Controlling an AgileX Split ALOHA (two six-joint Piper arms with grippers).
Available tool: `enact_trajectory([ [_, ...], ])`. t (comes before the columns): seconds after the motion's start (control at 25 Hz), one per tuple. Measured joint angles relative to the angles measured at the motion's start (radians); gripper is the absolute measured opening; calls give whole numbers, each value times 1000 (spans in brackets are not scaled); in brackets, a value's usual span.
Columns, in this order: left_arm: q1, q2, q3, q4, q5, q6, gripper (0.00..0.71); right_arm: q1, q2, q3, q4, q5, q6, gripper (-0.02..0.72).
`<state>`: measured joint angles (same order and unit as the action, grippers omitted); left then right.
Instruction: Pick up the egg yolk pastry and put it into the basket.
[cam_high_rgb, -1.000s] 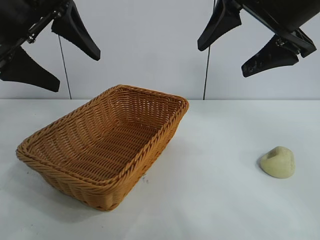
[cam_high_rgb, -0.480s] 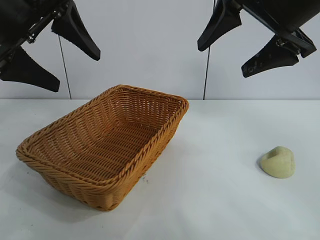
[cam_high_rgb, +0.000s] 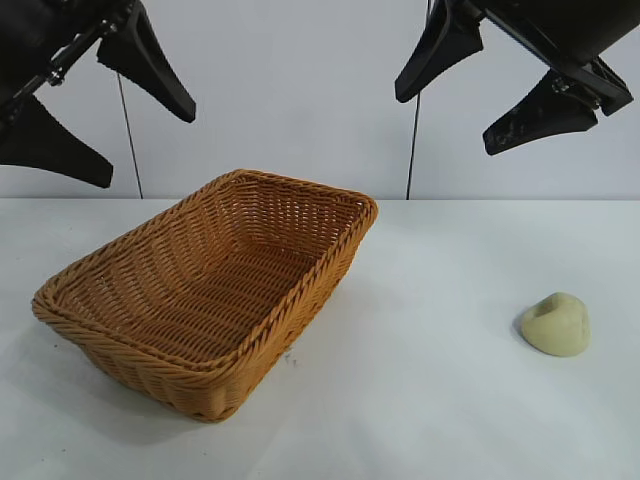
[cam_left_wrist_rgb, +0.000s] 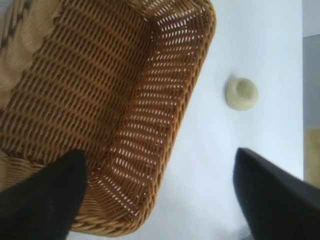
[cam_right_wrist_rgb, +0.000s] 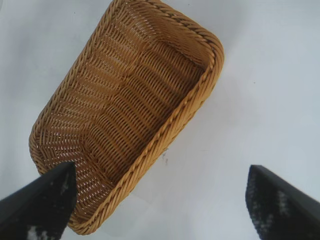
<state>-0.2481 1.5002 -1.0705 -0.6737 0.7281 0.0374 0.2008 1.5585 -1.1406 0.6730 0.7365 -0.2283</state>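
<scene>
**A:** Both grippers hang high over the far edge of the desk (cam_high_rgb: 440, 400), fingers spread wide and holding nothing. Left gripper (cam_high_rgb: 100, 105) is above the far left corner, right gripper (cam_high_rgb: 510, 80) above the far right part.

**B:** Has anything just changed?

**A:** Hardly. Against the picture a second earlier, the left gripper's fingers sit a shade lower and further toward the left edge, a slight wrist adjustment and no real travel. The right gripper looks exactly as it did.

**B:** And the things on the desk?

**A:** Unmoved. The egg yolk pastry (cam_high_rgb: 556, 324) lies alone near the right edge, toward the front, well apart from the basket (cam_high_rgb: 120, 362). The basket stands empty on the left half, set at an angle, one corner pointing toward the front edge.

**B:** So what does that mean for the task?

**A:** My reading is that nothing is under way yet: the pastry is untouched and no arm has started down. The right gripper is the nearer one and already spread wide enough, so it seems the likely one to descend. The left wrist view shows the pastry just beyond the basket's rim, so it is within sight from there too.
</scene>
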Motion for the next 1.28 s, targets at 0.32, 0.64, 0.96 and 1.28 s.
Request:
enact_trajectory([
  [0.32,-32,-171,57,286,62,-374,583,0,0,-1,0,1,2,657],
  [0.64,-122,-238,216,488,-13,-876,583,0,0,-1,0,16,5,657],
  [0.96,-123,-186,235,507,-73,-1105,583,0,0,-1,0,18,5,657],
  [1.28,-123,6,235,507,-171,-1113,583,0,0,-1,0,18,5,657],
])
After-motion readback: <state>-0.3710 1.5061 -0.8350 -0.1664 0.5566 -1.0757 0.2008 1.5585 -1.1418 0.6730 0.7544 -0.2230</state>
